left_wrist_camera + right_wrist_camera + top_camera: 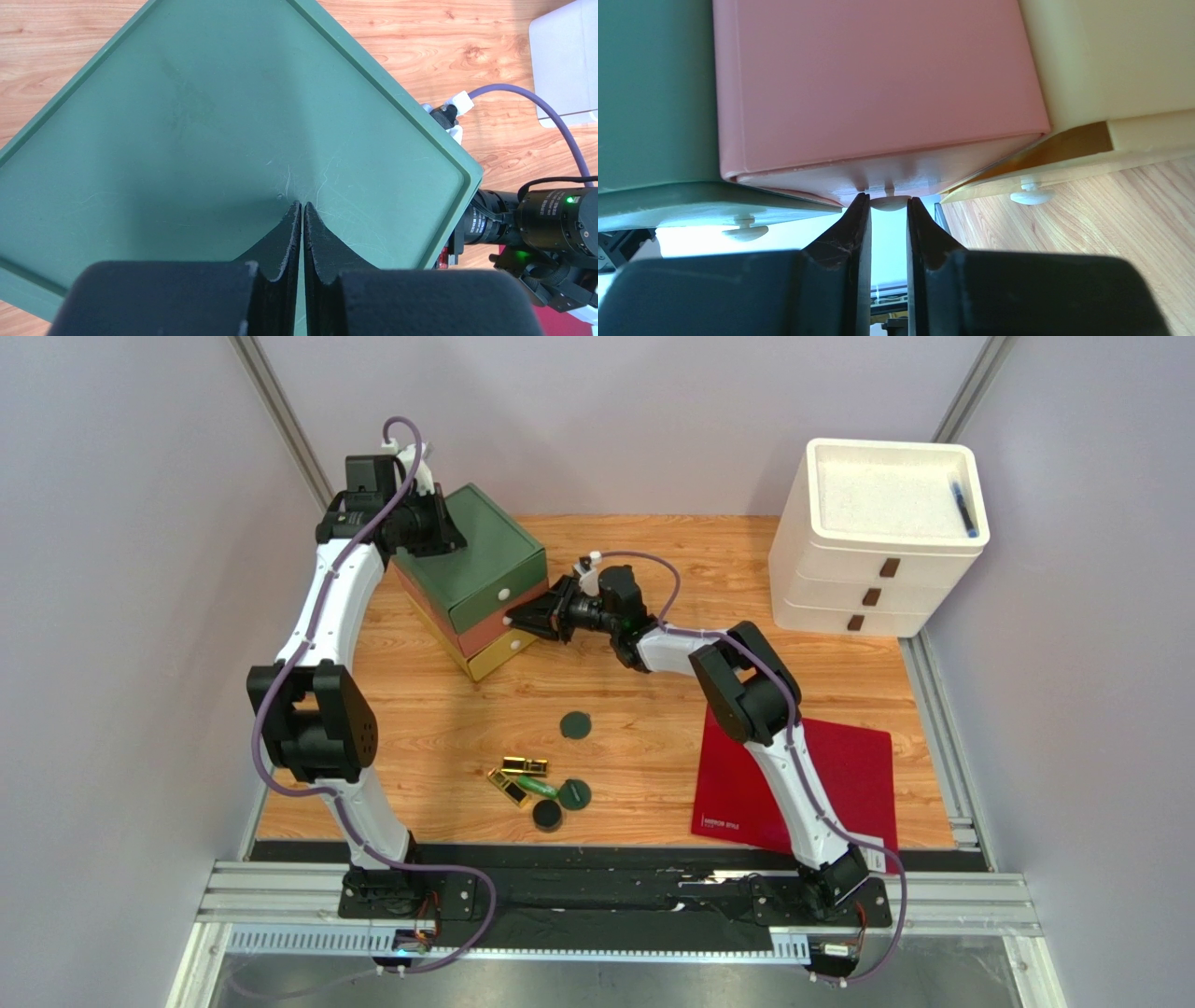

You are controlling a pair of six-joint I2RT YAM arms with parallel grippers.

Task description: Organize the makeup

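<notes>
So, your makeup (547,815) lies loose on the bench (421,756), toward its front edge between the two arms. Two gold lipstick tubes (522,765) lie flat. One has its long axis roughly left to right, and the other slants toward the near right. A green tube (539,788) lies just beside them, slanted much the same way. Three dark round compacts (575,725) lie flat, one farther back and apart, two close by the tubes.

Behind them stands a stack of drawers (477,574), green over pink over yellow, turned corner-on to you. You can't see inside any of the drawers.

Your left gripper (302,205) has its fingers pressed together, holding nothing, and the tips look to be against the green top (210,126). Your right gripper (887,201) is nearly closed and pinches the white knob (887,204) of the pink drawer (878,91) between its fingertips.

A white drawer unit (877,546) stands at the far right corner. A red sheet (828,770) lies flat on the bench under the right arm.
</notes>
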